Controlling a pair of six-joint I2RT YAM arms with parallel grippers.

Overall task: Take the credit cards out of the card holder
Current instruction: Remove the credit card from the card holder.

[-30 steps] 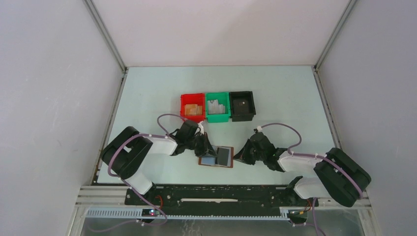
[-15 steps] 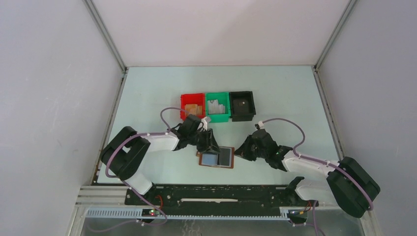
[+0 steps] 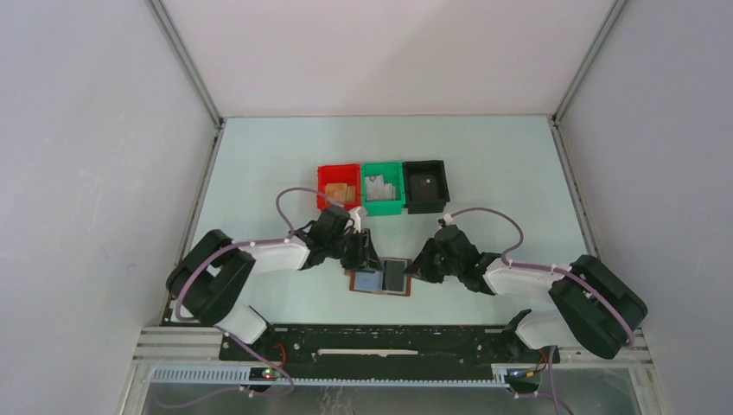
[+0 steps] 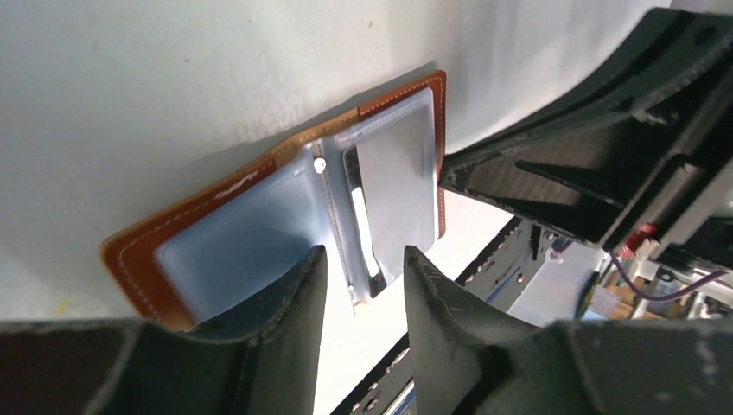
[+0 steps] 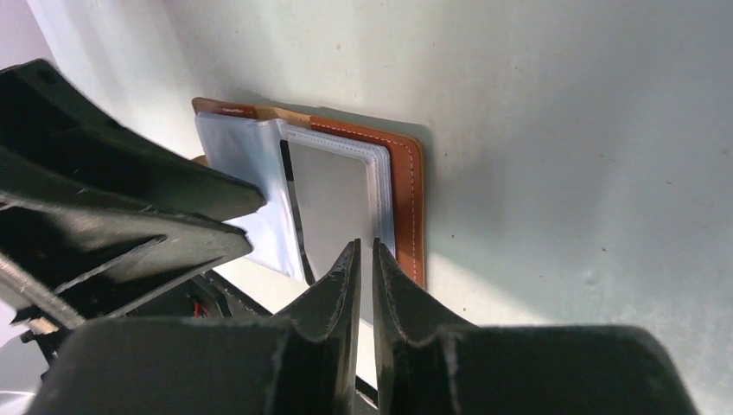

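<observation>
The card holder lies open and flat on the table between my two arms, brown leather round blue-grey clear sleeves. A dark grey credit card sits in the right panel's sleeve, its face pale with glare in the wrist views. My left gripper hovers over the holder's middle, its jaws apart and nothing between them. My right gripper is at the holder's right edge. Its fingers stand a narrow slit apart over the card's edge, gripping nothing.
Three square bins stand in a row behind the holder: red with tan blocks, green with pale pieces, black. White walls enclose the table on three sides. The arms' base rail runs along the near edge.
The left gripper has gone from shut to parted. The right gripper has moved slightly at the holder's right edge. The left gripper has shifted slightly over the holder's middle.
</observation>
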